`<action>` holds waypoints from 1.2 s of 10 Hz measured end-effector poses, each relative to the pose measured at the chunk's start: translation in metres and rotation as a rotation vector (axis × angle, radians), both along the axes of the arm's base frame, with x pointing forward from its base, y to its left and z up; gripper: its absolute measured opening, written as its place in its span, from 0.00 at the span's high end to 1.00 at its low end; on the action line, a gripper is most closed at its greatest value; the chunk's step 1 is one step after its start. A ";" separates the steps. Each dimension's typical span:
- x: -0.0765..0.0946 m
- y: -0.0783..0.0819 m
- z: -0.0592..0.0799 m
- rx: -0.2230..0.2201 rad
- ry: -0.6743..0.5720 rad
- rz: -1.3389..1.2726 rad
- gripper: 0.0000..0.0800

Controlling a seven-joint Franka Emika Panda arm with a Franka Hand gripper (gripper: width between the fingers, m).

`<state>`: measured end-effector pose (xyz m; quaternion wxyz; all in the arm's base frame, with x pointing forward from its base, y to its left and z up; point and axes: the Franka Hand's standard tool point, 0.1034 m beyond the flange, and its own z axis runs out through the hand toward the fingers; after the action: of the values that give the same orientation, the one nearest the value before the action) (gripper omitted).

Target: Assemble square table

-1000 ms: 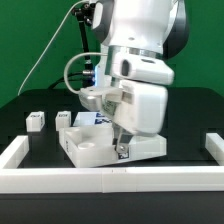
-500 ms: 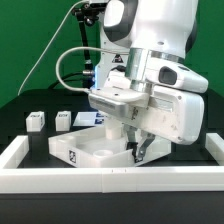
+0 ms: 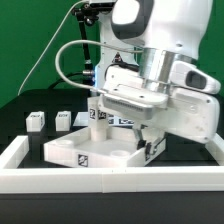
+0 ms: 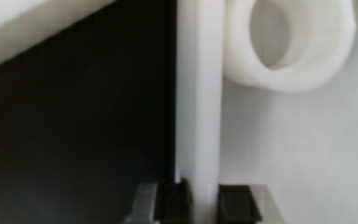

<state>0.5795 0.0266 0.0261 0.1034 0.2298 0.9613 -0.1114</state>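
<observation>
Turned in the exterior view, the square tabletop (image 3: pixel 85 148) lies just behind the border wall (image 3: pixel 60 180), its edge clamped in the gripper (image 4: pixel 194 192); farther behind that wall stand two loose legs (image 3: pixel 36 120), so repositioning seems underway.

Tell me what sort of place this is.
Most likely a robotics lab bench: a green backdrop, a black tabletop fenced by a white border wall, and a robot arm over a tagged white square table.
</observation>
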 end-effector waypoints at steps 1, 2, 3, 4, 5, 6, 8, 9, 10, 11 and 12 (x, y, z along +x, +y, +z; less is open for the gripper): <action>-0.003 0.011 0.000 -0.036 0.034 0.076 0.92; -0.005 0.021 -0.001 -0.047 0.040 0.102 0.92; -0.005 0.018 -0.002 -0.046 0.041 0.096 0.92; -0.005 0.015 -0.002 -0.046 0.041 0.090 0.92; -0.005 0.015 -0.002 -0.046 0.042 0.090 0.92; -0.005 0.014 -0.003 -0.046 0.042 0.089 0.92; -0.012 0.016 -0.004 -0.080 0.090 0.132 0.92; -0.017 0.027 -0.005 -0.092 0.118 0.174 0.92; -0.020 0.036 -0.004 -0.096 0.132 0.203 0.92; -0.025 0.040 -0.004 -0.127 0.179 0.295 0.92; -0.028 0.044 -0.004 -0.158 0.227 0.403 0.92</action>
<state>0.5513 0.0706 0.0216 0.0326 0.0106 0.9815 -0.1885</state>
